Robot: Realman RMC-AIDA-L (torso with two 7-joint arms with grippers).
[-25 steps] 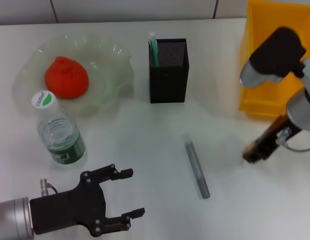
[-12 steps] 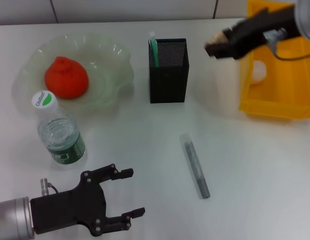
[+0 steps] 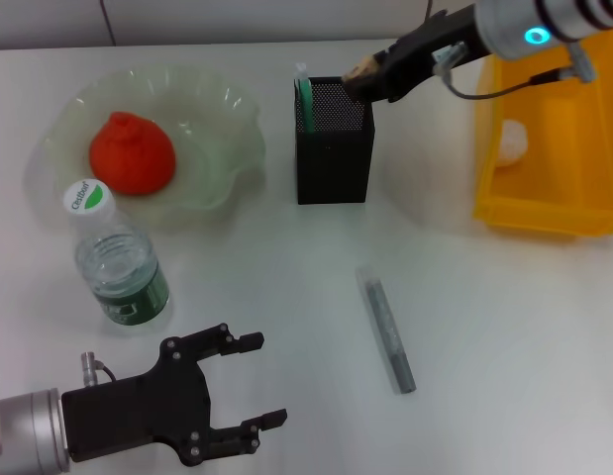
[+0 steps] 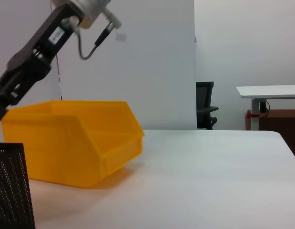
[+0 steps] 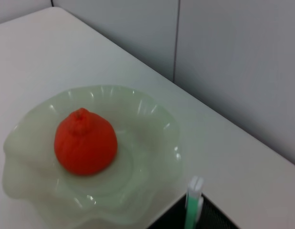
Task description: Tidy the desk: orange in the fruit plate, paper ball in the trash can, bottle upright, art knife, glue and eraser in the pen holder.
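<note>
The orange point(image 3: 131, 153) lies in the pale-green fruit plate point(image 3: 227, 99) at the back left; the right wrist view shows the orange point(image 5: 85, 143) and fruit plate point(image 5: 157, 114) too. The bottle point(image 3: 118, 262) stands upright in front of the plate. My right gripper point(image 3: 360, 74) hovers over the back right corner of the black mesh pen holder point(image 3: 333, 148), shut on a small beige eraser point(image 3: 359, 70). A green stick point(image 3: 304, 97) stands in the holder. A grey pen-shaped stick point(image 3: 387, 329) lies on the table. The paper ball point(image 3: 514, 139) sits in the yellow trash can point(image 3: 544, 198). My left gripper point(image 3: 249, 381) rests open at the front left.
The left wrist view shows the trash can point(image 4: 71, 143), a corner of the pen holder point(image 4: 11, 191) and the right arm point(image 4: 37, 67) above them. White tabletop surrounds the grey stick. A wall runs along the table's back edge.
My right gripper rose from the table in front of the trash can and swung back and left, ending over the pen holder. The left arm stayed still.
</note>
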